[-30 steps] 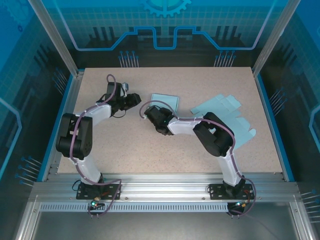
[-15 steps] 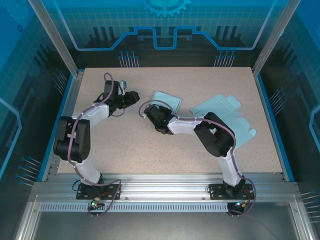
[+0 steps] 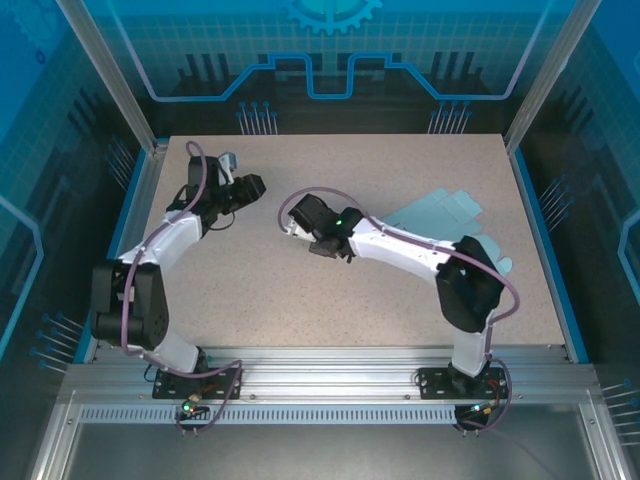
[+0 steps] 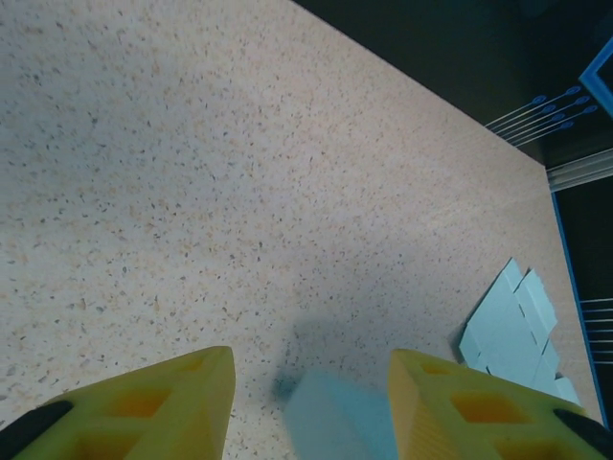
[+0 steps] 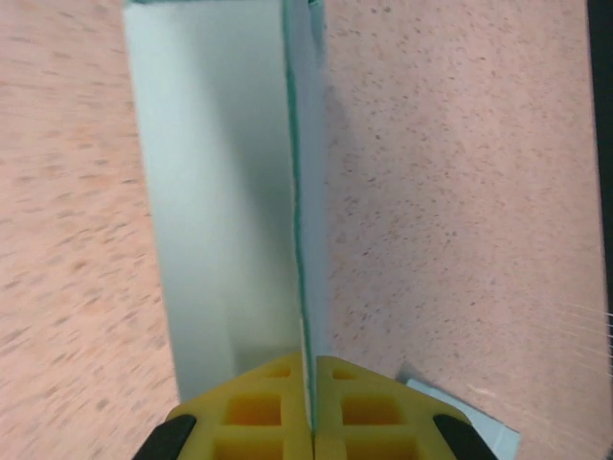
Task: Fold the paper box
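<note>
Room: blue-panelled enclosure around a speckled beige worktop (image 3: pixel 300 300).
Right end effector (image 5: pixel 311 379): near the middle, a touch toward 11 o'clock. Its pads are pressed together on a thin upright wall of the paper box (image 5: pixel 215 192), likely pinched at the edge to steer the fold.
Paper box: pale, half formed, nothing seen inside.
Flat blanks (image 3: pixel 440 212): at 2 o'clock, lying spare, well apart from the left arm.
Left end effector (image 4: pixel 308 356): at 10 o'clock, fingers apart and gripping nothing, seemingly ready to brace a flap.
</note>
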